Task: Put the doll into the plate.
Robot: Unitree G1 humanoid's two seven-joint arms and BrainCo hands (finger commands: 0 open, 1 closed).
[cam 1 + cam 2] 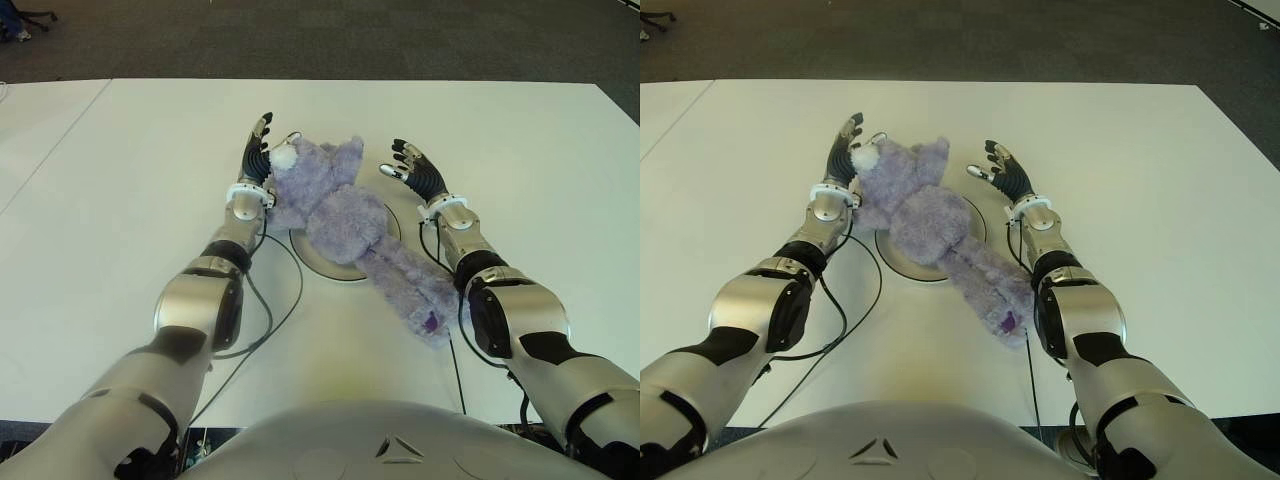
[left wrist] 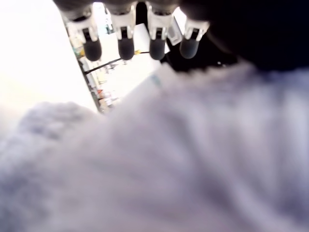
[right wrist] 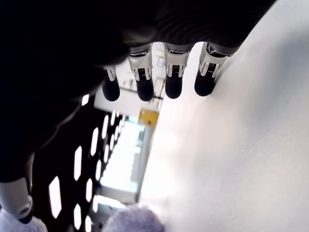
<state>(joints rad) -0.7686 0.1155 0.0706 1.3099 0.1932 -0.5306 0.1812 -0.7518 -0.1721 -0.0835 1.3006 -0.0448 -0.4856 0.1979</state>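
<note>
A purple plush doll lies with its body across a white round plate in the middle of the table. Its head with a white snout points away from me, and its legs trail off the plate toward my right forearm. My left hand stands at the left side of the doll's head with straight fingers; the plush fills its wrist view close to the palm. My right hand is to the right of the doll, a little apart, its fingers spread and holding nothing.
The white table stretches wide on both sides, its far edge meeting dark carpet. Black cables loop on the table from my left wrist past the plate's near side, and another runs along my right forearm.
</note>
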